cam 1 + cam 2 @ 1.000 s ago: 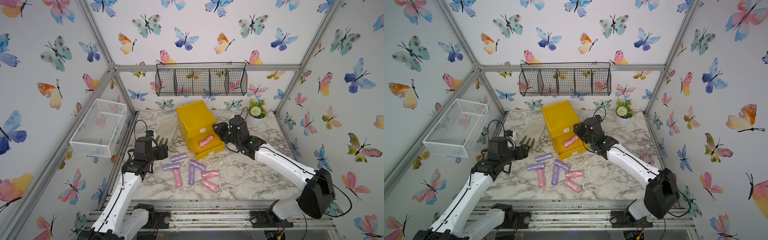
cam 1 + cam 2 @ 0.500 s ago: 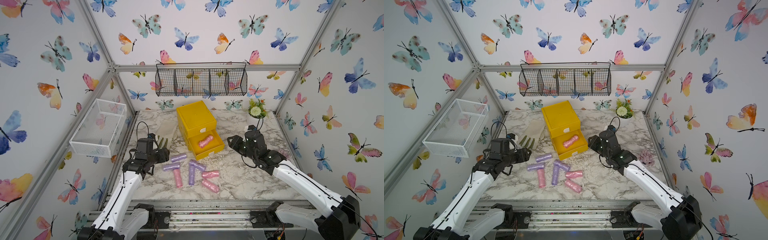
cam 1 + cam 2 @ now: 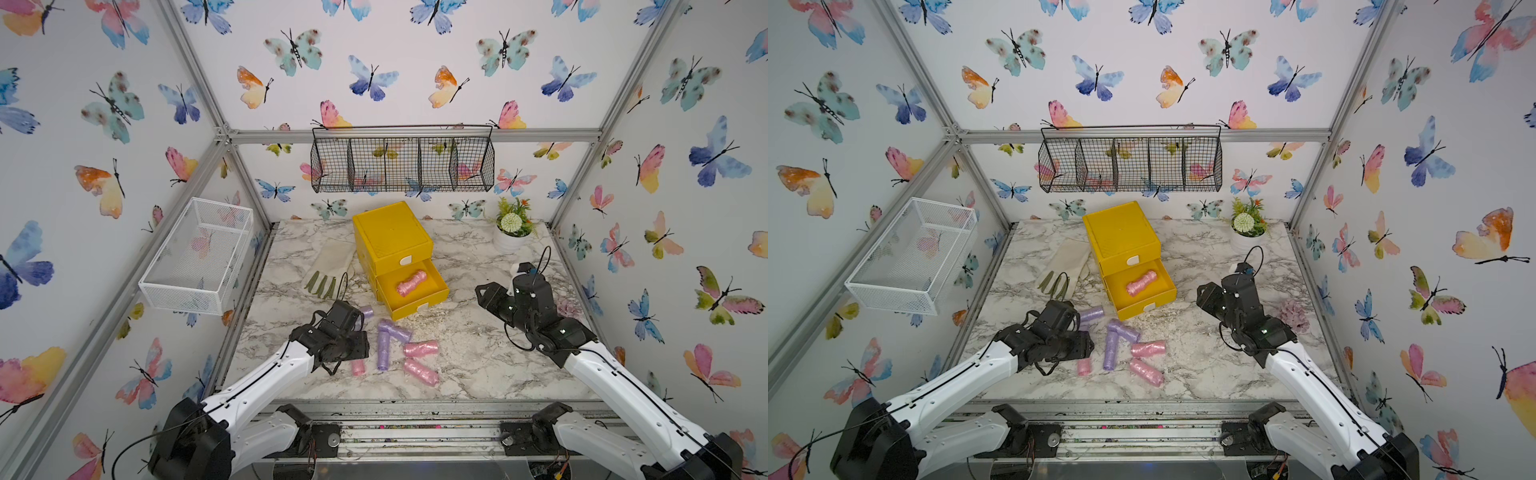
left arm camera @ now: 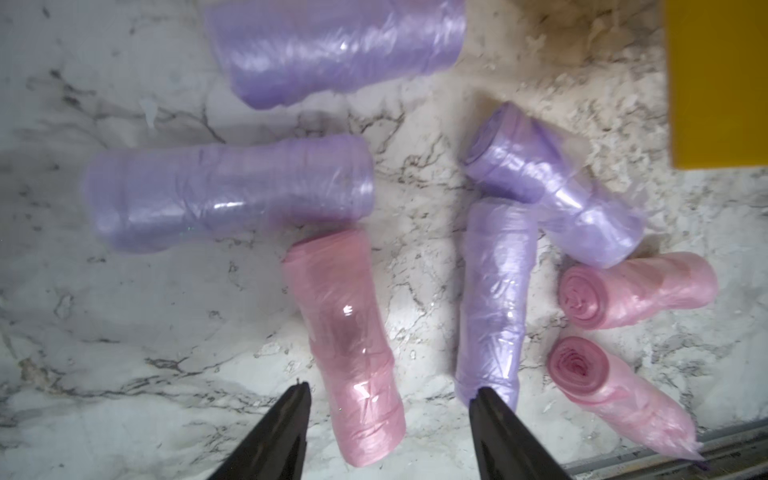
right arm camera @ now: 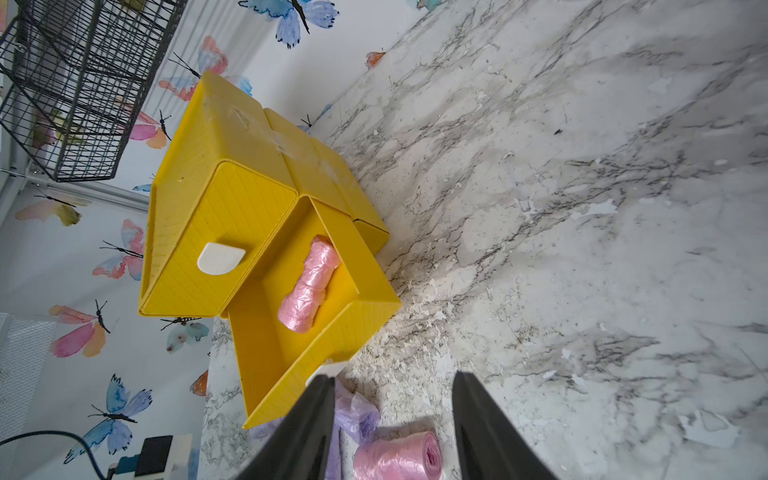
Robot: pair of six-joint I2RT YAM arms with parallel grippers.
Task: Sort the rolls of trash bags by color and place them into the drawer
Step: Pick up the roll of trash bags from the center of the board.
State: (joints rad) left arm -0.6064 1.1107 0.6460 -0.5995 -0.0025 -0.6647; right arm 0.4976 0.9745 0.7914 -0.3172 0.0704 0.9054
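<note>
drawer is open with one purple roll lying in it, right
Not quite. The roll in the open drawer is pink, not purple. The right wrist view shows this plainly, and both top views agree. The rest holds: the drawer is open with one roll lying in it.

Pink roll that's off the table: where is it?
In both top views the pink roll lies inside the open drawer of the yellow unit, mid-table, behind the loose rolls and right of the glove.
</note>
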